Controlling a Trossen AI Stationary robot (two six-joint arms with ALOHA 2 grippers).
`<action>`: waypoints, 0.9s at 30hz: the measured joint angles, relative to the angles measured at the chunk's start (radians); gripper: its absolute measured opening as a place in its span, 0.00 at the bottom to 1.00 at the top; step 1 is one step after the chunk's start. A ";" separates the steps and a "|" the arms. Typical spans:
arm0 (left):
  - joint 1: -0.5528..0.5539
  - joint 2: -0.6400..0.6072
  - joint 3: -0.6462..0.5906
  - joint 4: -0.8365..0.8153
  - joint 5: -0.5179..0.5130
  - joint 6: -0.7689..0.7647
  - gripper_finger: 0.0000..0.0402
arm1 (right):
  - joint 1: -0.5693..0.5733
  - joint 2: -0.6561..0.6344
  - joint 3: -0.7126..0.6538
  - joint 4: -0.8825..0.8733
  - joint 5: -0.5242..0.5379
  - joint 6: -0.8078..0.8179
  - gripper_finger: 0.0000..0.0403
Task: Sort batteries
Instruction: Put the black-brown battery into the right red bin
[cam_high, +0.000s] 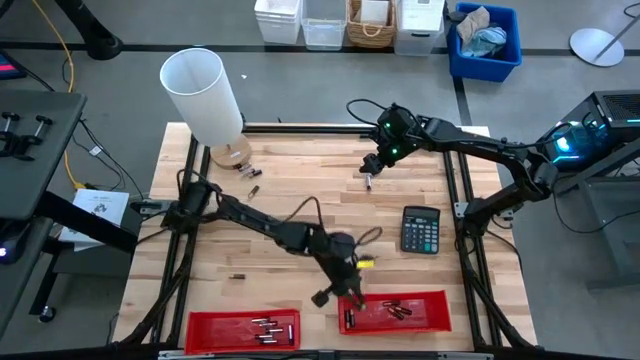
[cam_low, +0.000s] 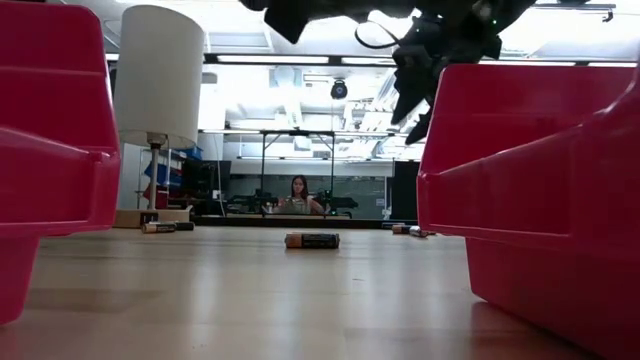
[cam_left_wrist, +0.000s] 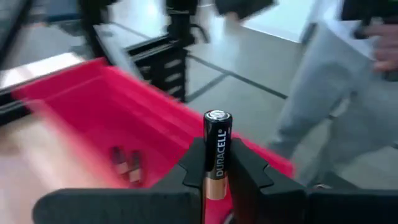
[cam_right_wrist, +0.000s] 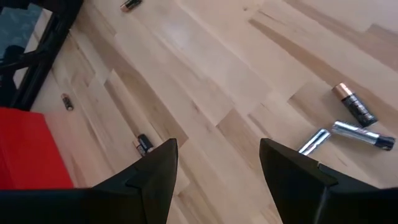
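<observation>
The left gripper (cam_high: 338, 293) hangs over the right red tray (cam_high: 430, 322), at about 6 o'clock on the bench (cam_high: 300, 180). Its jaws are closed tight on one black and copper battery (cam_left_wrist: 217, 152), which stands straight up between them. More batteries (cam_high: 397, 310) lie inside that tray. The left red tray (cam_high: 200, 330), at 7 o'clock, has its own small pile of batteries (cam_high: 268, 328).

The right gripper (cam_high: 371, 167) is up at about 1 o'clock, with its jaws partly open and nothing in them. Three loose batteries (cam_right_wrist: 354, 127) lie on the wood near it. A black calculator (cam_high: 420, 229) sits at 3 o'clock. A white lamp (cam_high: 205, 100) stands at 11 o'clock.
</observation>
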 joint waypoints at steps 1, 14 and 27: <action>-0.006 0.012 0.007 -0.003 0.006 0.003 0.07 | 0.000 0.000 0.000 0.000 0.006 -0.002 0.55; -0.007 0.044 0.037 0.047 0.017 -0.166 0.43 | 0.000 0.000 0.000 0.032 0.006 0.029 0.55; 0.151 -0.324 -0.216 -0.830 -0.268 -0.128 0.49 | 0.000 0.000 0.000 0.031 -0.003 0.033 0.55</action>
